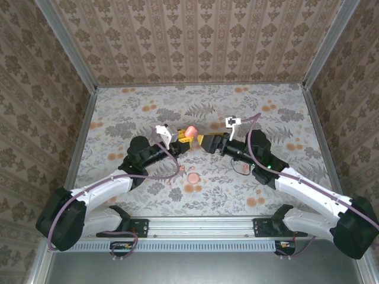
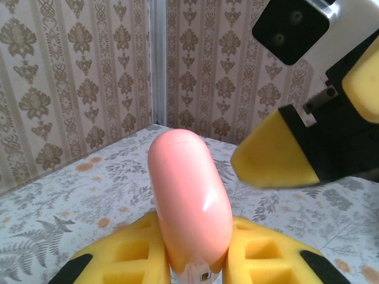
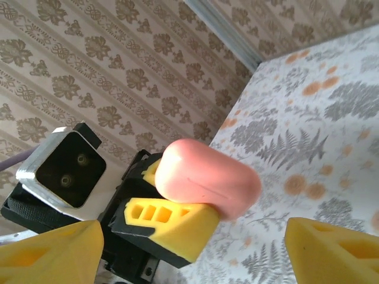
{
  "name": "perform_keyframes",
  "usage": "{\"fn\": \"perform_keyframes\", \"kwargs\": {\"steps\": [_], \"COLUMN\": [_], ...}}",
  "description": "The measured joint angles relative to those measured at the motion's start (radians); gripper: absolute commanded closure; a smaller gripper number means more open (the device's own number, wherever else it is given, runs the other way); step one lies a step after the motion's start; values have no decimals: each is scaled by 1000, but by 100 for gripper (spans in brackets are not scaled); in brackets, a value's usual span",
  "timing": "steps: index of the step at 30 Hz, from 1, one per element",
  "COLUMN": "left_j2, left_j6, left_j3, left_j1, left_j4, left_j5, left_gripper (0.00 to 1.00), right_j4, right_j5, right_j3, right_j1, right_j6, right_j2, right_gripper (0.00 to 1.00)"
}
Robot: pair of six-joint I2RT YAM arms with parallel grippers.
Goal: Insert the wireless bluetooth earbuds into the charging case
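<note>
The case (image 2: 189, 195) is gripped at one end between the closed left fingers (image 2: 127, 254) and is held raised off the desk (image 1: 136, 106), over its middle. The right fingers (image 3: 53, 254) are spread open and are pointed at the case from just beside it, without touching. A pink speck (image 1: 182, 169) on the desk below is perhaps an earbud.

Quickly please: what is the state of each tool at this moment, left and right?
Left tool: closed, holding the charging case.
Right tool: open, holding nothing.
</note>
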Motion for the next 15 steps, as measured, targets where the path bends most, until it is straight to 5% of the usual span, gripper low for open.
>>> {"fn": "perform_keyframes", "kwargs": {"steps": [15], "left_j2": [44], "left_j6": [-181], "left_j3": [82], "left_j1": [39], "left_j4": [103], "left_j5": [378], "left_gripper": [83], "right_j4": [-367], "right_j5": [-423], "right_j3": [140], "right_j1": [-202], "right_j6": [-854], "right_j2": [-107], "right_gripper": [37]}}
